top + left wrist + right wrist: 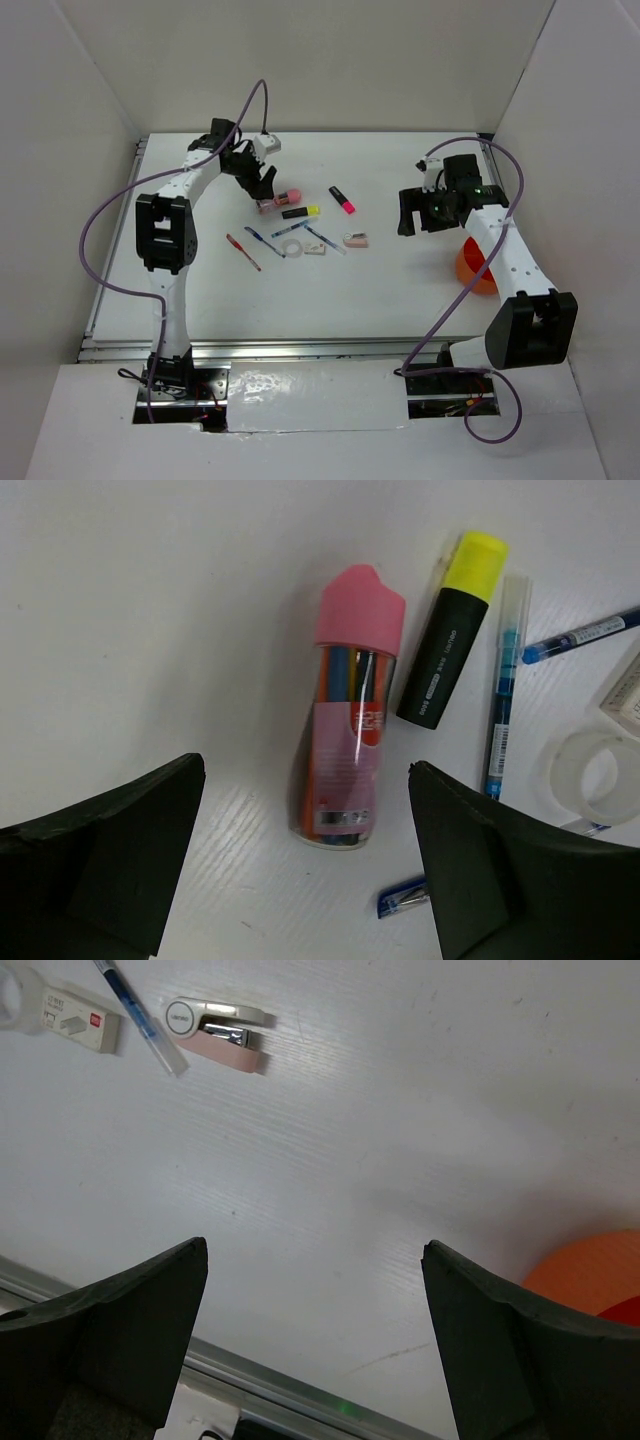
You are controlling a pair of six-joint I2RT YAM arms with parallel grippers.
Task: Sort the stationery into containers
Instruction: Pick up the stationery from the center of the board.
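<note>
The stationery lies in a loose group mid-table. A pink tube [280, 200] with a pink cap lies flat, and my left gripper [258, 185] hovers open just over its base end. In the left wrist view the pink tube [350, 740] points away between the wide-apart fingers of the left gripper [303, 768], not touched. Beside it are a yellow-capped highlighter [450, 630], a blue pen [503, 690] and a clear tape ring [598, 775]. My right gripper [418, 215] is open over bare table, left of the orange cup [475, 268]. The right wrist view shows the right gripper [315, 1245] holding nothing.
A pink-capped highlighter [343, 200], a red pen [243, 252], a second blue pen [265, 240], a small whitish eraser and a mini stapler lie around the group. The orange cup's rim [590, 1270] shows at the right wrist view's lower right. White walls enclose the table.
</note>
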